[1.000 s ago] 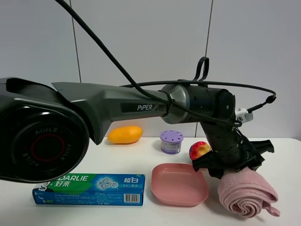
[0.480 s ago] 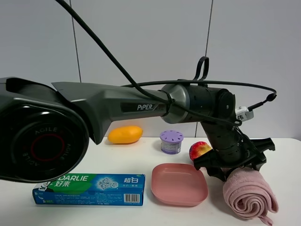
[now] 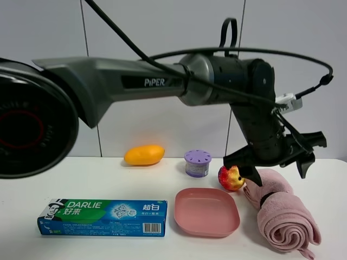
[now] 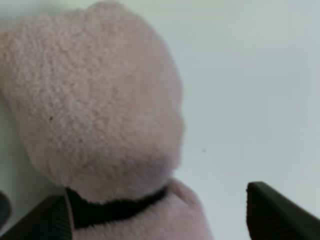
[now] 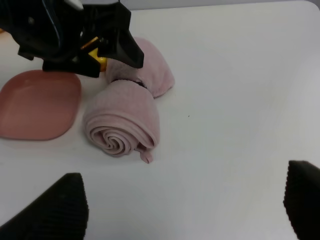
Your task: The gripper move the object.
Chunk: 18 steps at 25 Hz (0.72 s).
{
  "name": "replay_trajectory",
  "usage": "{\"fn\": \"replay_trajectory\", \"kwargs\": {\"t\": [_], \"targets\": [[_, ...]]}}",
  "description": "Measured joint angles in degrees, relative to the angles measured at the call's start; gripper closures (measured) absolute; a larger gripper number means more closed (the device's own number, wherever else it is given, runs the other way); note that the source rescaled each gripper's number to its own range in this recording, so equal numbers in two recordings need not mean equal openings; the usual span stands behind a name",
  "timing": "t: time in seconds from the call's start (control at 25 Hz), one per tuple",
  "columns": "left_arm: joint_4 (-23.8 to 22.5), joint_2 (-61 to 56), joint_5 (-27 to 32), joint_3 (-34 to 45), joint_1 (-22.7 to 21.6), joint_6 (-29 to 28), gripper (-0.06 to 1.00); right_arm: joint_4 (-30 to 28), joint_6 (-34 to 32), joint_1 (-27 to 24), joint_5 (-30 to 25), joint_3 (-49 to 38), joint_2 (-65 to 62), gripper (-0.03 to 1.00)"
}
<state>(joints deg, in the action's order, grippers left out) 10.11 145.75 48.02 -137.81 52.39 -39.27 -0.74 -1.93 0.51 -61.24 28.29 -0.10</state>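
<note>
The object, a rolled pale pink towel [image 3: 283, 215] cinched by a black band [image 3: 265, 199], lies on the white table to the right of the pink plate. My left gripper [image 3: 275, 165] hangs just above the towel's far end, open, with its two black fingers spread to either side and nothing held. In the left wrist view the towel [image 4: 95, 105] and its band [image 4: 117, 202] sit below the spread fingertips [image 4: 277, 212]. The right wrist view shows the towel [image 5: 125, 117] lying free, and my right gripper [image 5: 180, 207] open well short of it.
A pink square plate [image 3: 206, 212] lies just left of the towel, with a red-yellow apple [image 3: 230, 177] behind it. A purple round can [image 3: 197, 163], an orange mango [image 3: 143, 154] and a green toothpaste box [image 3: 103, 217] stand farther left. The wall rises behind the table.
The left gripper's jaws have opened off the towel and the arm has lifted upward. The towel stays on the table, its far end now uncovered.
</note>
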Motion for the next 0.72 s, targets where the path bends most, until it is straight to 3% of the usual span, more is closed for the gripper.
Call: {"fn": "replay_trajectory", "kwargs": {"t": [0.16, 0.4, 0.56, 0.72], "targets": [[-0.14, -5.50, 2.64, 0.00, 0.00, 5.92, 0.31, 0.00, 0.00, 0.00, 0.00, 0.00, 0.00, -0.03], [-1.82, -15.76, 10.89, 0.00, -2.07, 22.20, 0.31, 0.00, 0.00, 0.00, 0.00, 0.00, 0.00, -0.03], [-8.27, -21.67, 19.50, 0.00, -4.45, 31.48, 0.31, 0.00, 0.00, 0.00, 0.00, 0.00, 0.00, -0.03], [-16.89, -26.14, 21.48, 0.00, -6.70, 36.97, 0.31, 0.00, 0.00, 0.00, 0.00, 0.00, 0.00, -0.03]]}}
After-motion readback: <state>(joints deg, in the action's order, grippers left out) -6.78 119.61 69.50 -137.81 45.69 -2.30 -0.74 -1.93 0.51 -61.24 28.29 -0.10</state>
